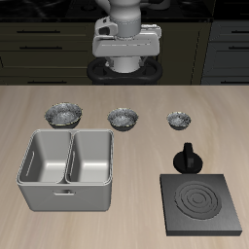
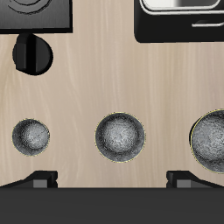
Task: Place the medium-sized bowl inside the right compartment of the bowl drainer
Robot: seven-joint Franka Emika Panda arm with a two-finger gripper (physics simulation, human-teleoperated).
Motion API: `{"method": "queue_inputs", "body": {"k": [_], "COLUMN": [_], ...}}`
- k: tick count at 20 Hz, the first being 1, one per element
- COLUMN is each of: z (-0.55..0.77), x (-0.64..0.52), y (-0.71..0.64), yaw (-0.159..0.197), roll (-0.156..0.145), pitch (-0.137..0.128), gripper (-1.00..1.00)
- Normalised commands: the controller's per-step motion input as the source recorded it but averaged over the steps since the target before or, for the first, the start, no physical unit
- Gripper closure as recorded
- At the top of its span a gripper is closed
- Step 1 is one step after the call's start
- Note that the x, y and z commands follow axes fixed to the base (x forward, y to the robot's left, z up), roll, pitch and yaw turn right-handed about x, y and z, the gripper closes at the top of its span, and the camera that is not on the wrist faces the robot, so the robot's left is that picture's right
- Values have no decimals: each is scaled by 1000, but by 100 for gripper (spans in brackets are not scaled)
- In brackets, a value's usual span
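Observation:
Three silvery-grey speckled bowls stand in a row across the table's middle. The medium-sized bowl [image 1: 123, 119] is the centre one, and in the wrist view [image 2: 120, 137] it lies ahead of my gripper. The bowl drainer [image 1: 68, 185], a light grey tub with two square wells, both empty, stands nearer the table's front edge; its rim shows in the wrist view [image 2: 179, 35]. My gripper [image 1: 126, 58] hangs high over the table's back, open and empty, its fingertips [image 2: 39, 179] spread wide.
The wider silvery bowl [image 1: 63, 116] stands behind the drainer. The smallest silvery bowl [image 1: 178, 120] stands at the row's other end. A black square stove plate [image 1: 202, 202] lies near the front edge, with a black knobbed object [image 1: 188, 158] behind it.

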Motion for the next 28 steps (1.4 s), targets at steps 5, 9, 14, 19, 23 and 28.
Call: {"method": "queue_inputs", "body": {"k": [5,9,14,19,23,28], "z": [-442,-276,-341,-454,-359,-304], "x": [-145,-78,-93,43,66,83], "y": [132,68,21,84,37,-52], "yaw": [4,4,13,-8,-3,-8], "roll": [34,13,-24,7,4,-23], "pitch": [10,-6,-43,28,44,21], "gripper": [-100,-100,-100,-100,-100,-100]}}
